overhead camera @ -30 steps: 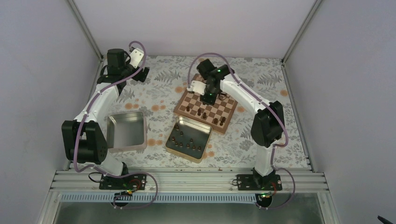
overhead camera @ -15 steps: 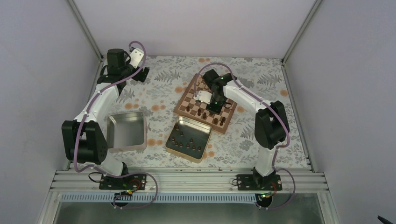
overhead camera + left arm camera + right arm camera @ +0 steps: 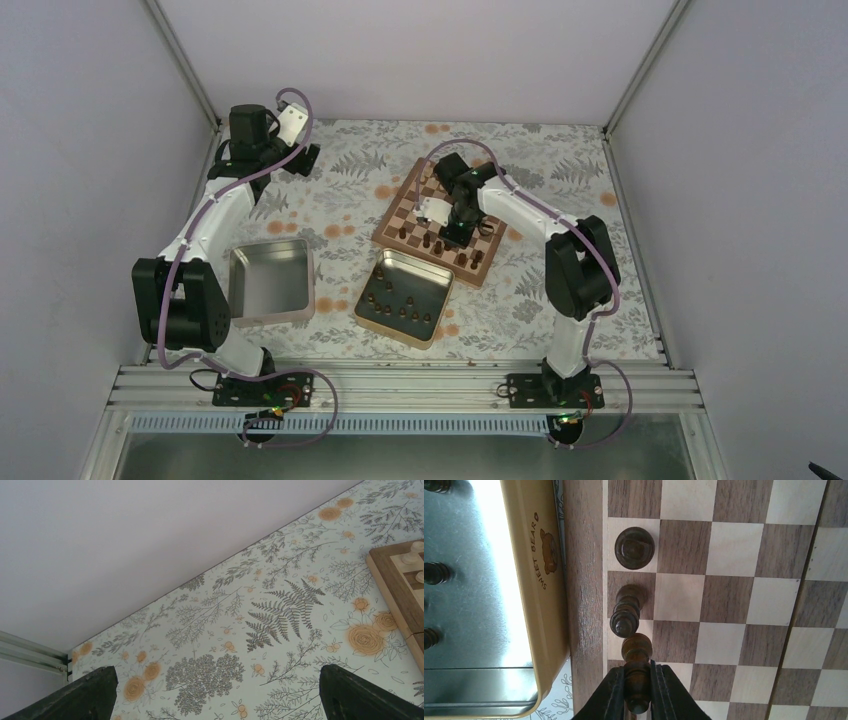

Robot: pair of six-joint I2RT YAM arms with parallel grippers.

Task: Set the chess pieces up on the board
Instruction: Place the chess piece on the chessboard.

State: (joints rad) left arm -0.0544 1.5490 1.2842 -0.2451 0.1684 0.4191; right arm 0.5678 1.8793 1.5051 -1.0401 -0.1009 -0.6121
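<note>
Right wrist view shows the right hand [image 3: 638, 680] clamped on a dark chess piece [image 3: 636, 649], a finger pressed to each side of its stem, over the board [image 3: 734, 605] in the row of squares along the brown border. I cannot tell whether the piece's base touches the wood. Just ahead in that same row stands a second dark piece [image 3: 626, 612], and beyond it a round-topped dark piece [image 3: 635, 548]. Beside the border lies a gold tin [image 3: 531, 580] with more dark chessmen [image 3: 435, 573] inside. From the top external view the board sits tilted on the flowered surface [image 3: 350, 200], the gold tin just in front of it and a silver tin [image 3: 270, 282] well to the left. The left hand [image 3: 215, 695] hangs at the far left corner with its fingers spread wide and nothing between them, a pale piece [image 3: 413, 552] showing on the board's corner
</note>
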